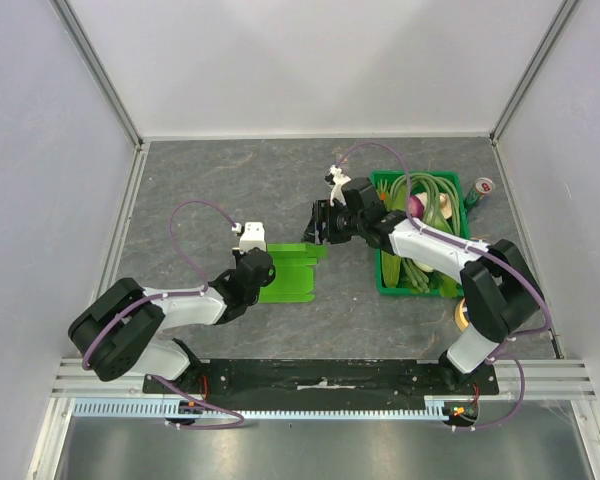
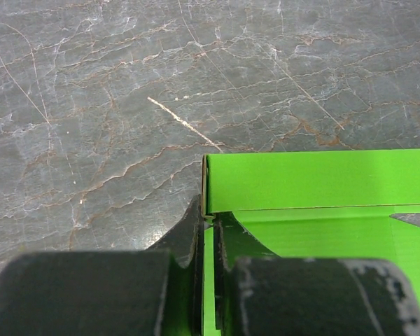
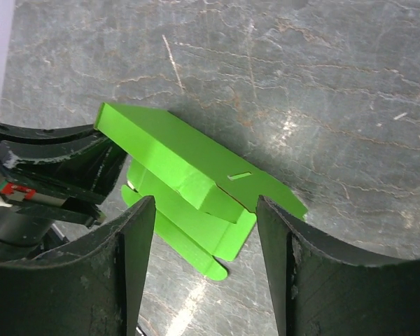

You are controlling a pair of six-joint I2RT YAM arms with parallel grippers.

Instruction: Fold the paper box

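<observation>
1. Nearest the arm bases, the left gripper was clamped on the left edge of the paper box. A thin upright wall of green card was pinched between its two fingers.
2. From that grip the paper box spread away to the gripper's right across the grey stone-patterned table. It was partly folded: one long panel stood raised above the flaps lying under it.
3. At the box's far right corner hung the right gripper, its jaws wide apart. In the right wrist view the raised panel and a rounded flap showed between its fingers and just beyond them. Neither finger plainly touched the card, and the left gripper sat just off to the side, at the box's other end.
4. Behind the right gripper, along its own forearm, sat a dark-green crate holding long green stalks and other vegetables. It was apart from the box.
5. Farthest out, just past the crate's far right corner, stood a small can.
</observation>
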